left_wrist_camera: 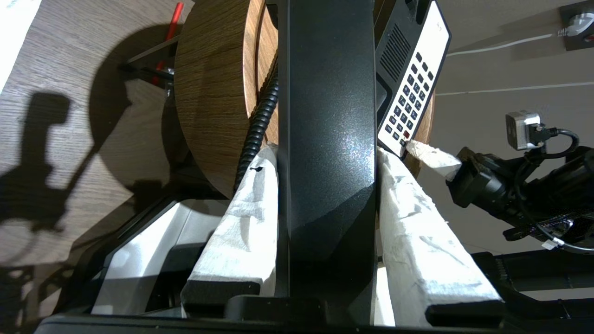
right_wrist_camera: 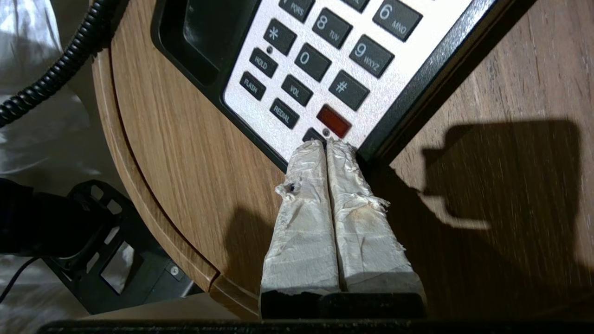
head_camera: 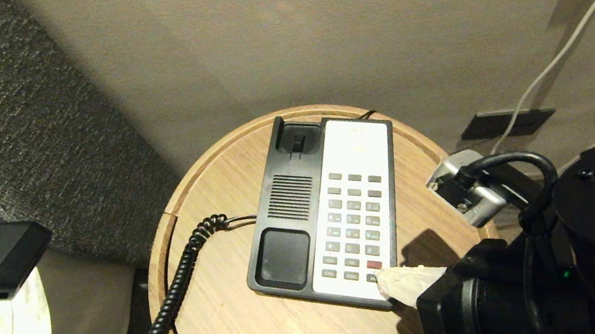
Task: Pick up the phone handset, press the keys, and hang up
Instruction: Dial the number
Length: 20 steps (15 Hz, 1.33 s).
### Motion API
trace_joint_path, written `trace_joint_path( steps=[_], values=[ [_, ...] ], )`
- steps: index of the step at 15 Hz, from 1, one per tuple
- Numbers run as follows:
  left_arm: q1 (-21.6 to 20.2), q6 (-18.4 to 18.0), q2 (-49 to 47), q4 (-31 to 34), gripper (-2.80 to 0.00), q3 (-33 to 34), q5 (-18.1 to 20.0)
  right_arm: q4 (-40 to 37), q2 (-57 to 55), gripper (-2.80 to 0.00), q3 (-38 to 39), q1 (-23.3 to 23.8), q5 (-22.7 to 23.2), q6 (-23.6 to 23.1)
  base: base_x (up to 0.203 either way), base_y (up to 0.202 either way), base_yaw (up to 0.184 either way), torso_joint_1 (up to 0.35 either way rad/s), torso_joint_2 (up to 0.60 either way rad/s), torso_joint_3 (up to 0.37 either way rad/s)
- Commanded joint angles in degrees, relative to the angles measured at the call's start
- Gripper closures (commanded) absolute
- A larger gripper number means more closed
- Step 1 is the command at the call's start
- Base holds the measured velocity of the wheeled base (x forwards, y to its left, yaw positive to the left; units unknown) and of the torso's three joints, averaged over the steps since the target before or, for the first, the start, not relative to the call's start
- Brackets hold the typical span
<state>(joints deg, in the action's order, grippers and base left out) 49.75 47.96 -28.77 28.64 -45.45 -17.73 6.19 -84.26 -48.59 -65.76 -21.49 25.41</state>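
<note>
Left hand (left_wrist_camera: 327, 195) grips the phone handset (left_wrist_camera: 327, 116) mid-shaft, well off the phone base (head_camera: 322, 210) — stiff, slick plastic, likely light. Right hand (right_wrist_camera: 326, 146), fingers pressed together and empty, touches the keys (right_wrist_camera: 320, 79) — bottom row.

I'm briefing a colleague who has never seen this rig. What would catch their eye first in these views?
First, the right gripper, its taped jaws pressed together, tip at the bottom row of the keys just below the red button. Next, the phone handset, lifted off its cradle and clamped in the left gripper out to the left of the round wooden table. Its coiled cord trails across the table's left edge.
</note>
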Motion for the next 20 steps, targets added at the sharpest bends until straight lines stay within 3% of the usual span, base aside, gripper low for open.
trace_joint_path(
  steps=[1, 20],
  values=[
    [0.0, 0.3, 0.0, 0.2, 0.0, 0.0, -0.1, 0.1, 0.1, 0.0, 0.2, 0.0, -0.1, 0.1, 0.0, 0.0, 0.0, 0.0, 0.0, 0.0],
    [0.1, 0.3, 0.1, 0.1, 0.0, -0.2, -0.1, 0.6, 0.3, 0.0, 0.4, 0.0, -0.1, 0.2, 0.0, 0.0, 0.0, 0.0, 0.0, 0.0]
  ],
)
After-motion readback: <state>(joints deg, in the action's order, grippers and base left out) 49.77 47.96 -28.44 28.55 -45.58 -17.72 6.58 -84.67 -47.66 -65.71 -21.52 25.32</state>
